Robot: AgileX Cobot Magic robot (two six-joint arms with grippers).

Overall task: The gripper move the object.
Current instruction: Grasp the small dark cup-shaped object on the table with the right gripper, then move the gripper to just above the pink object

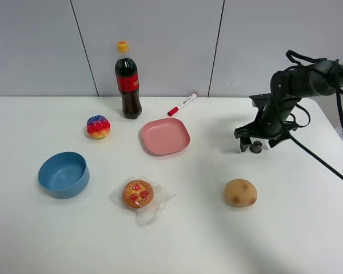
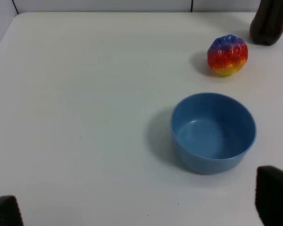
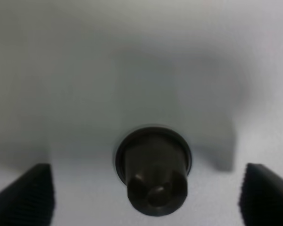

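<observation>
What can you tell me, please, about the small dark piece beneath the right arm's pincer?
The small dark piece is a tiny grey-brown dome with a knob on top and a rounded rim, dull and metallic-looking. It seems to stand upright on the white table, towards its right side. The right pincer is open around it, one finger on each side with gaps showing, so only the table touches it.
</observation>
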